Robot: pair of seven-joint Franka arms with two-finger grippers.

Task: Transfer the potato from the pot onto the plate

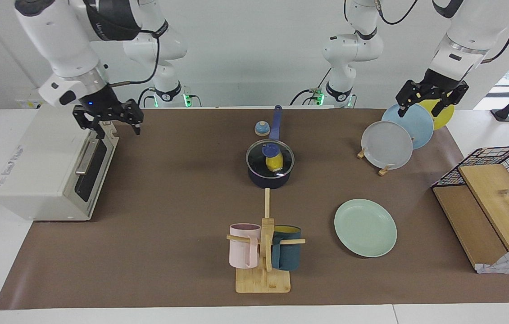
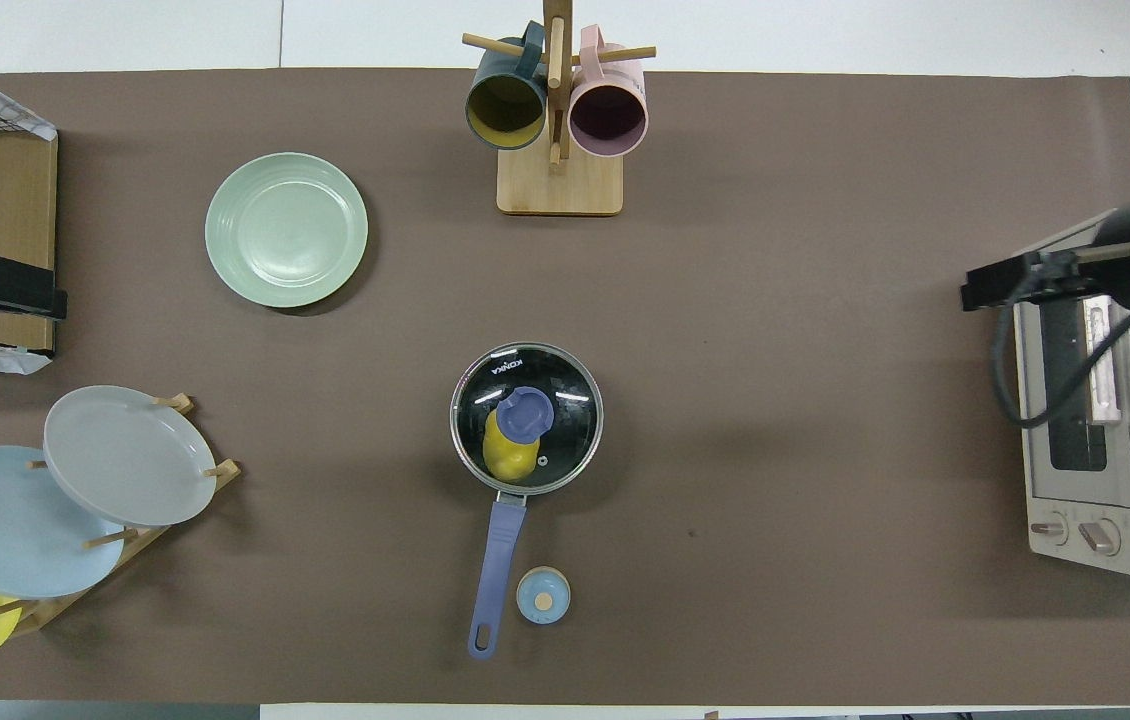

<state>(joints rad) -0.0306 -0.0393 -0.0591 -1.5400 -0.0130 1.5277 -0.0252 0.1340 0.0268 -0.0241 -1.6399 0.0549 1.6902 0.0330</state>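
The dark navy pot (image 1: 269, 181) stands mid-table, its long blue handle (image 2: 503, 545) pointing toward the robots. A glass lid (image 2: 565, 400) with a blue knob covers it. The yellow potato (image 1: 274, 163) (image 2: 508, 455) shows through the glass, lying in the pot. The mint-green plate (image 1: 365, 227) (image 2: 286, 229) lies bare, farther from the robots than the pot and toward the left arm's end. My left gripper (image 1: 420, 111) hangs open near the rack of plates. My right gripper (image 1: 118, 129) hangs open over the toaster oven's door edge. Neither holds anything.
A white toaster oven (image 1: 52, 166) sits at the right arm's end. A wooden mug tree (image 1: 263, 252) carries a pink and a teal mug. A rack (image 1: 384, 168) holds grey, blue and yellow plates. A wire basket with boards (image 1: 497, 180) stands nearby. A small blue knob-like disc (image 1: 261, 128) lies beside the pot handle.
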